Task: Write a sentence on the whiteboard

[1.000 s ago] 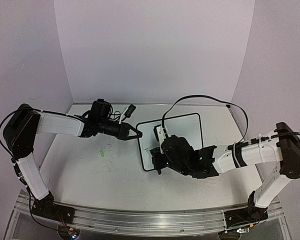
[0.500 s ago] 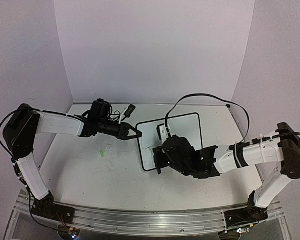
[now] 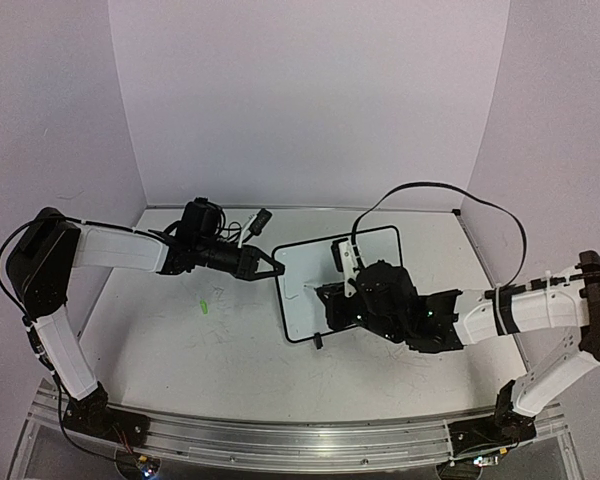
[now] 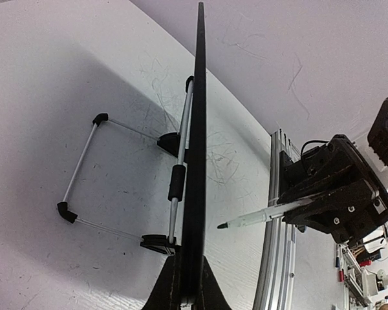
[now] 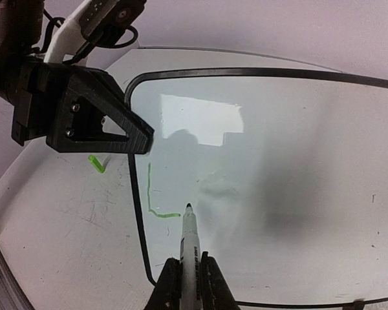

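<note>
The whiteboard (image 3: 310,265) stands tilted on the table. My left gripper (image 3: 273,270) is shut on its left edge. In the left wrist view the board's black frame (image 4: 197,148) shows edge-on, clamped between my left fingertips (image 4: 184,284). My right gripper (image 5: 189,274) is shut on a white marker (image 5: 189,236) whose dark tip points at the board face (image 5: 278,161). A green L-shaped stroke (image 5: 156,205) sits just left of the tip. From the left wrist, the marker (image 4: 258,216) tip hangs a short way off the board. The right gripper (image 3: 328,298) is over the board's lower left part.
The board's wire stand (image 4: 84,168) rests on the scribbled white tabletop behind it. A small green piece (image 3: 206,305) lies on the table left of the board. The aluminium rail (image 3: 300,440) runs along the near edge. White walls close the back and sides.
My right arm has drawn back to the right, uncovering more of the board's lower left. The left arm and the board have stayed still.
</note>
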`<action>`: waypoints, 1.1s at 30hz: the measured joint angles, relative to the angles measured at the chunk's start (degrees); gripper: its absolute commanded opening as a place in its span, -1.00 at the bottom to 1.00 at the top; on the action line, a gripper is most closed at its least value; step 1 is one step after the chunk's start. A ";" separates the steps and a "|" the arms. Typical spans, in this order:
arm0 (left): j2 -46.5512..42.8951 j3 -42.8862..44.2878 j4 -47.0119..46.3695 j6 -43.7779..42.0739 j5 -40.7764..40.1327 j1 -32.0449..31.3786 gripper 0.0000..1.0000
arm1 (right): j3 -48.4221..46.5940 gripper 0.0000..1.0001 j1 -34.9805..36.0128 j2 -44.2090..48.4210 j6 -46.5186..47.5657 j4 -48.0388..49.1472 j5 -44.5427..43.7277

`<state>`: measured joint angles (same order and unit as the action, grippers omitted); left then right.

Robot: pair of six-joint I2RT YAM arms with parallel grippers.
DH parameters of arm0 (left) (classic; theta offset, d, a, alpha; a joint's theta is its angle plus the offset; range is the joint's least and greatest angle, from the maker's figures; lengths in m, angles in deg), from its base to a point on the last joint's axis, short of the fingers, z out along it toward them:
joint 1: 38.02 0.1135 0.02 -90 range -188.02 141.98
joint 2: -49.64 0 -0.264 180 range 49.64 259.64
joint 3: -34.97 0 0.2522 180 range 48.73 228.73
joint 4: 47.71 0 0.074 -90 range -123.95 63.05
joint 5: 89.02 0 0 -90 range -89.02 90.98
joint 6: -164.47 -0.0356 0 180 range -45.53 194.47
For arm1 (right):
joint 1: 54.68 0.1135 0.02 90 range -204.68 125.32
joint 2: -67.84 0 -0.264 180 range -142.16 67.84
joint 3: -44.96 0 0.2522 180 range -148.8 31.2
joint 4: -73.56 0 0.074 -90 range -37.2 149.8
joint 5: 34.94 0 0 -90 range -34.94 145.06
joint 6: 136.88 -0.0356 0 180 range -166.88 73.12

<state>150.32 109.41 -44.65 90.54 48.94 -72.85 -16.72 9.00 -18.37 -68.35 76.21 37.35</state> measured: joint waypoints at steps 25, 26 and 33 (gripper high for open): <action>0.00 0.00 0.17 -0.28 0.02 0.00 -1.00 | -3.24 -1.00 0.00 -4.14 0.61 -0.18 -0.75; 0.00 0.00 0.17 -0.30 0.02 0.00 -1.00 | -3.33 -1.00 0.00 -4.33 0.61 -0.20 -0.77; 0.00 0.00 0.21 -0.69 0.02 0.00 -1.00 | -3.52 -1.00 0.00 -4.87 0.24 -0.93 -0.81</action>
<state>150.32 109.41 -44.43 89.85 48.96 -72.85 -20.24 9.00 -23.24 -68.11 75.27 36.55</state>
